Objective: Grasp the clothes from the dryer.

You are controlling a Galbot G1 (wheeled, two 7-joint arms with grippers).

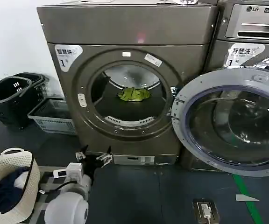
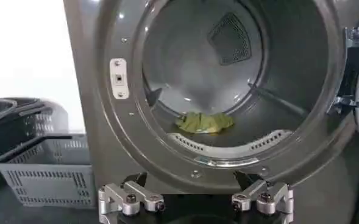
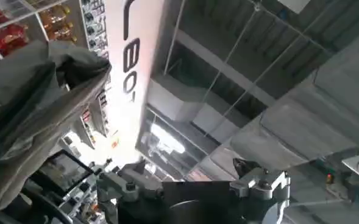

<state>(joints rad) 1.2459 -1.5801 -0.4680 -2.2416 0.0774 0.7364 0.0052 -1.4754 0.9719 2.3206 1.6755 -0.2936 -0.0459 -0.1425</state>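
Lying on the floor of the drum, a little back from the lip, the clothes (image 1: 134,94) are what we are aiming for: a small yellow-green crumpled bundle, far smaller than the round opening around it. We are judging it to be light, soft and limp, likely to sag and trail once lifted, so we are planning to pinch it at the raised folds near its middle, where the cloth is bunched thickest, not at a thin edge that could slip free. The bundle is sitting apart from the drum's perforated back wall and from the grille strip at the front rim. Around it, the dryer (image 1: 125,28) is standing with its door (image 1: 232,121) swung wide open to the right, leaving the way in unblocked. Our left gripper (image 2: 194,201) is hovering low, back from the dryer, below and to the left of the porthole's bottom rim, its fingers spread apart and holding nothing, well short of the bundle. Our right gripper (image 3: 191,185) is pointing up toward the ceiling, away from the machine, fingers also apart and empty. To the left of the dryer, a grey basket (image 1: 50,116) is resting on the floor.
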